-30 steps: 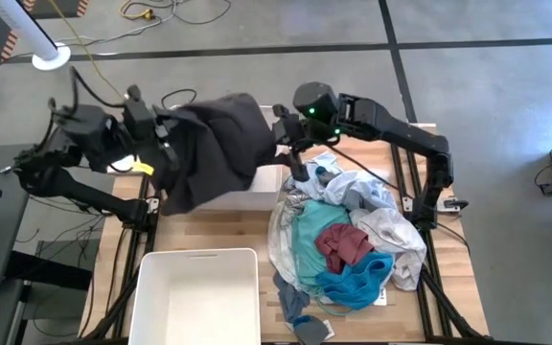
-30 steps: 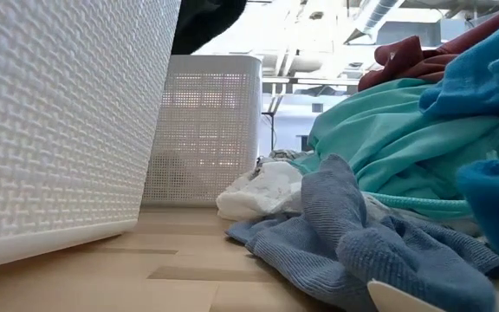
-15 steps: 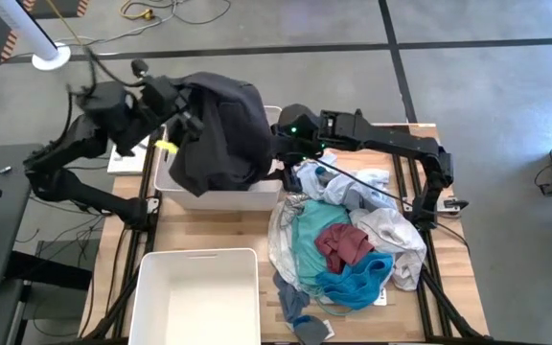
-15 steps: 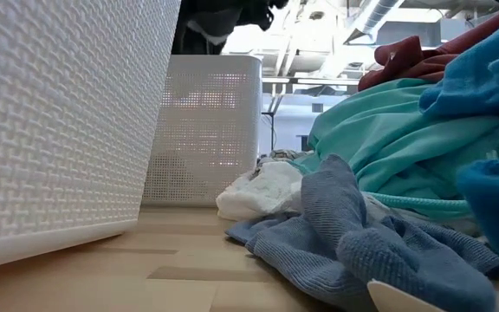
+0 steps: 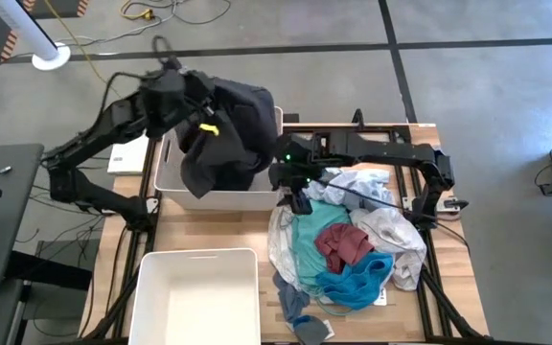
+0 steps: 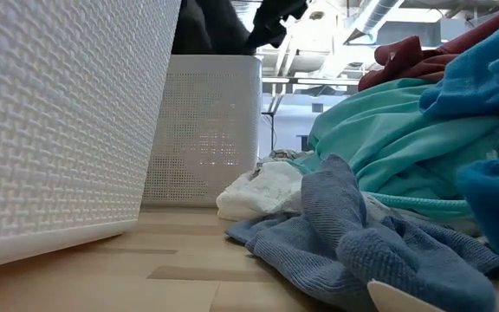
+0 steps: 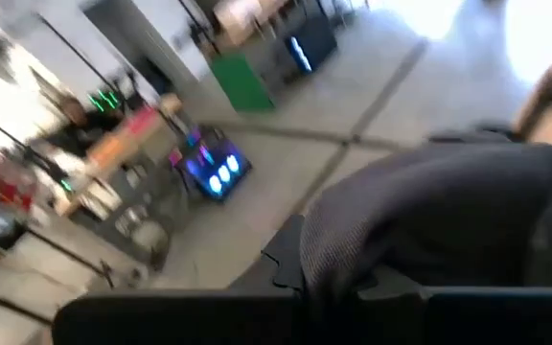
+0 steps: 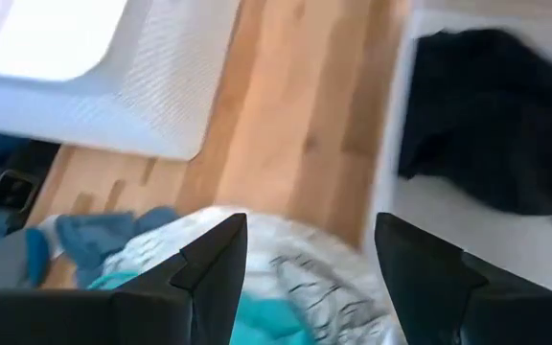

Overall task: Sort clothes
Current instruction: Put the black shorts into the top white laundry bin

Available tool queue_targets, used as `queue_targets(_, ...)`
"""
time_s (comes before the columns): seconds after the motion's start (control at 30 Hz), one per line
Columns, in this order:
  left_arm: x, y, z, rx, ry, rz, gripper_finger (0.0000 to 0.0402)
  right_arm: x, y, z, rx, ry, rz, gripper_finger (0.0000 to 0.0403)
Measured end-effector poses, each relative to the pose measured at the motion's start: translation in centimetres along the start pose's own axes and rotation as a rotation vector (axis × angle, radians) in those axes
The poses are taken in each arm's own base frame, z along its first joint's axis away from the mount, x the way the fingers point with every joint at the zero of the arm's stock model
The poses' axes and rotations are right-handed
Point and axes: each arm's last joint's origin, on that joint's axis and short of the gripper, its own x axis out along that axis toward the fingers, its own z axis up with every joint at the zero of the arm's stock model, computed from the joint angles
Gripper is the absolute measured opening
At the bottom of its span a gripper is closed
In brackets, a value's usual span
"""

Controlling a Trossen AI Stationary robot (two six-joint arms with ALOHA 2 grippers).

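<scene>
One dark grey garment (image 5: 226, 134) is hanging from the left gripper (image 5: 199, 123) over the far bin (image 5: 172, 184), awaiting release, while the right gripper (image 5: 298, 196), jaws wide, is hovering by the pile (image 5: 338, 244).

Wood table (image 5: 190, 230): 2 white bins (image 5: 195, 297) (image 5: 172, 175), clothes pile (image 5: 345, 244) on right, prob. touching far bin.

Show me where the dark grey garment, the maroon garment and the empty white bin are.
dark grey garment (image 5: 233, 129): high view, middle of the hanging fabric.
maroon garment (image 5: 343, 243): high view, its crumpled centre.
empty white bin (image 5: 195, 299): high view, bare floor.
</scene>
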Motion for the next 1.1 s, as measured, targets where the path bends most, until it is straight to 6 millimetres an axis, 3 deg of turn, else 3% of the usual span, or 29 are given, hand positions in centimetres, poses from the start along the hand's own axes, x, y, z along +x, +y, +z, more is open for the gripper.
queue_targets(0.5,5.9,-4.3,-5.5,-0.008,0.502,-0.456,0.0014,1.5,8.4,-1.6,0.024,0.278,0.148,0.0244)
queue_targets(0.8,6.4,-6.0,-7.0,-0.001,0.660,-0.563,0.0152,1.7,12.7,-2.7,0.006,0.413,0.118,0.0244)
queue_targets(0.97,5.2,-5.7,-6.0,-0.068,0.624,-0.674,0.0230,1.6,14.6,-3.4,0.005,0.472,0.072,0.0244)
queue_targets(1.1,3.8,-4.5,-4.6,-0.090,0.597,-0.731,0.0266,1.3,15.9,-3.7,0.007,0.493,0.054,0.0244)
